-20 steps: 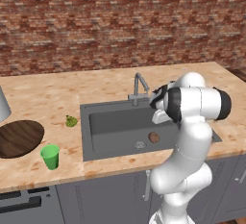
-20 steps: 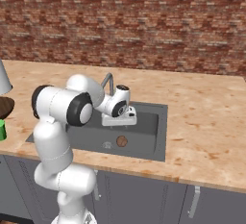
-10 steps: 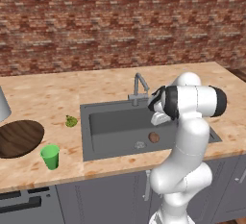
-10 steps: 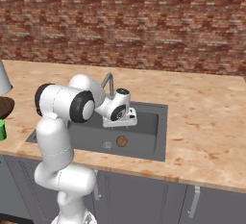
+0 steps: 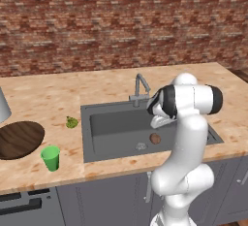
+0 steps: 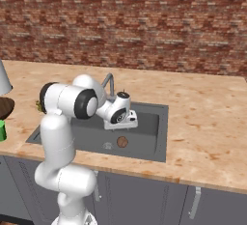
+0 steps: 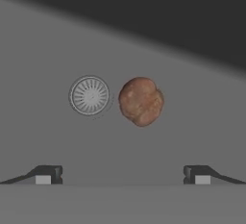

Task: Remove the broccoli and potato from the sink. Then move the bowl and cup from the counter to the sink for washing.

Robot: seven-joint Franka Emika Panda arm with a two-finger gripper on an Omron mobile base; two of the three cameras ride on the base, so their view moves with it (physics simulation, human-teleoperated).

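Observation:
The brown potato (image 7: 141, 101) lies on the sink (image 5: 97, 123) floor, just beside the round drain (image 7: 90, 95). My gripper (image 7: 122, 175) hangs open above it inside the basin, fingers spread wide and holding nothing. From the base views the gripper (image 5: 158, 123) (image 6: 126, 124) is over the potato (image 5: 155, 138) (image 6: 122, 142). The small yellow-green broccoli (image 5: 71, 121) rests on the counter (image 5: 111, 82) left of the sink. Further left are the dark wooden bowl (image 5: 19, 139) and, in front of it, the green cup (image 5: 50, 157).
The grey faucet (image 5: 139, 87) (image 6: 108, 81) stands at the sink's back rim, close behind my hand. A tall pale vessel (image 5: 2, 106) stands at the far left of the counter. A brick wall closes the back.
My hand has sunk a little lower into the sink, toward the potato. The jaws stayed open and nothing else moved.

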